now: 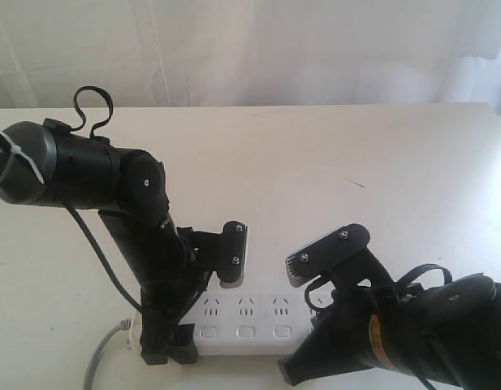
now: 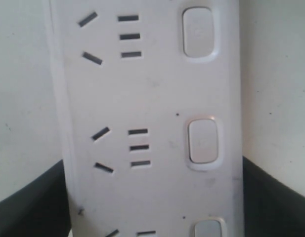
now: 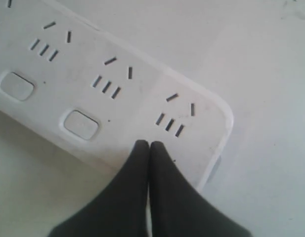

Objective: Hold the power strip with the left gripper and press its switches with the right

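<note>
Power strip [image 1: 246,321] noted lying flat on the white bench [image 1: 315,154], toward 6 o'clock in the exterior view, with its grey cord [image 1: 100,357] trailing off at 8 o'clock. Left claw [image 1: 169,353] is clamped across the strip's 9 o'clock end, a dark finger [image 2: 28,207] set against each long edge. Right claw [image 3: 150,146] is pressed together, tips placed on the 3 o'clock end just beside the last visible switch [image 3: 81,124].

Long white power strip [image 1: 262,318], flat; small rounded switches [image 1: 245,331] in a row, seemingly unpressed
</note>
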